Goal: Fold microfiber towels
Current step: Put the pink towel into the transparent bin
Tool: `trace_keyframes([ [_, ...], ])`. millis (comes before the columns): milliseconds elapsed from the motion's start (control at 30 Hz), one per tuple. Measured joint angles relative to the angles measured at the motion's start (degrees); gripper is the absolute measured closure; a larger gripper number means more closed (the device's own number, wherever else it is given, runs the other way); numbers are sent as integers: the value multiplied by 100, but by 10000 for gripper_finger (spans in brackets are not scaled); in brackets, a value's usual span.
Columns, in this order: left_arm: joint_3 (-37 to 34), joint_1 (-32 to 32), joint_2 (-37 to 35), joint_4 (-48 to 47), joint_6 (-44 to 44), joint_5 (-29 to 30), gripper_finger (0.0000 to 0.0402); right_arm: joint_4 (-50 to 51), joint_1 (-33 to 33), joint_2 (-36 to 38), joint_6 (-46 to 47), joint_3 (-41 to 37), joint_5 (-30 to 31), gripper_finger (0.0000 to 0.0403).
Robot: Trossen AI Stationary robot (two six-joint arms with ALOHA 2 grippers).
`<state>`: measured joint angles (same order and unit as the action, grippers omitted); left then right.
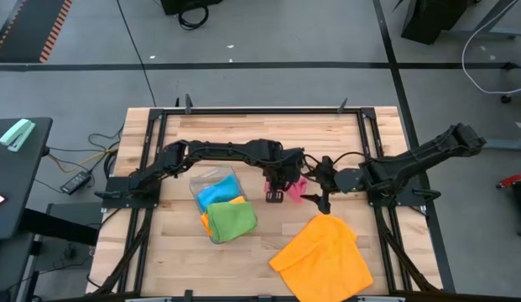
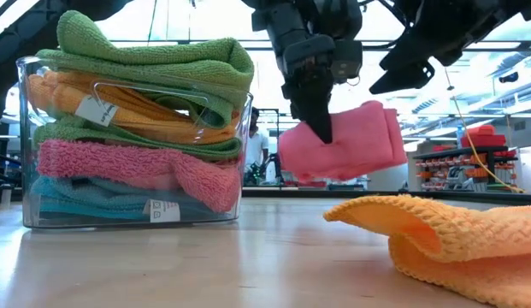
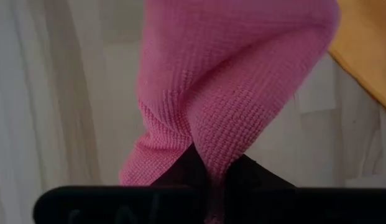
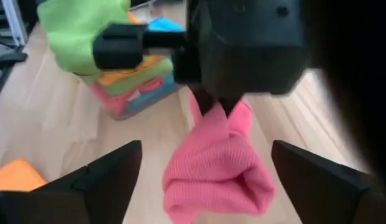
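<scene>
Two towels are out of the tray: one pink towel (image 2: 342, 141) and one orange towel (image 1: 323, 256). A clear plastic tray (image 2: 26, 145) holds a stack of folded towels (image 2: 137, 120); from table height about five layers show, green on top, then orange, green, pink and blue at the bottom, two of them with small white tags.

The table (image 1: 252, 134) is pale wooden planking inside a dark metal frame, standing on a grey floor with dark tape lines and loose cables. Across the table the low view shows a bright workshop with shelving and a person far off.

The pink towel hangs bunched and doubled over, clear of the wood, near the middle of the table, just right of the tray. The left gripper (image 2: 321, 128) pinches its upper fold, jaws closed tight on the waffle-textured cloth. The right gripper (image 1: 317, 186) sits just beside it on the right, jaws spread wide and holding nothing, the pink bundle hanging between and ahead of its fingers (image 4: 99, 177).

The orange towel lies rumpled and unfolded by the front edge, toward the right corner, one border curled up. The tray stands left of centre.
</scene>
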<state>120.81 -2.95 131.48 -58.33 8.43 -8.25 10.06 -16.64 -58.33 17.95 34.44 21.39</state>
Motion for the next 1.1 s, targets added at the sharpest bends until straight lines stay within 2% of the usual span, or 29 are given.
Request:
trace_keyframes([
  [167, -2, -17, -144, -30, -410, -10, 368, -445, 50, -6, -490, -15, 48, 20],
  [333, -2, -15, -237, 75, -672, -60, 380, -716, 52, -63, -1029, -13, 49, 26],
  [567, -2, -15, -304, 162, -795, -60, 366, -1190, 50, -466, -1348, -13, -246, 39],
  [800, 4, -15, -406, 205, -778, -61, 381, -295, 125, -673, -562, -24, -176, 40],
  [967, 0, -41, -474, 265, -780, -61, 367, 139, 280, -458, -509, -18, 0, 41],
  [1100, 0, -47, -503, 389, -811, -61, 376, 88, 450, -458, -529, -20, 7, 41],
])
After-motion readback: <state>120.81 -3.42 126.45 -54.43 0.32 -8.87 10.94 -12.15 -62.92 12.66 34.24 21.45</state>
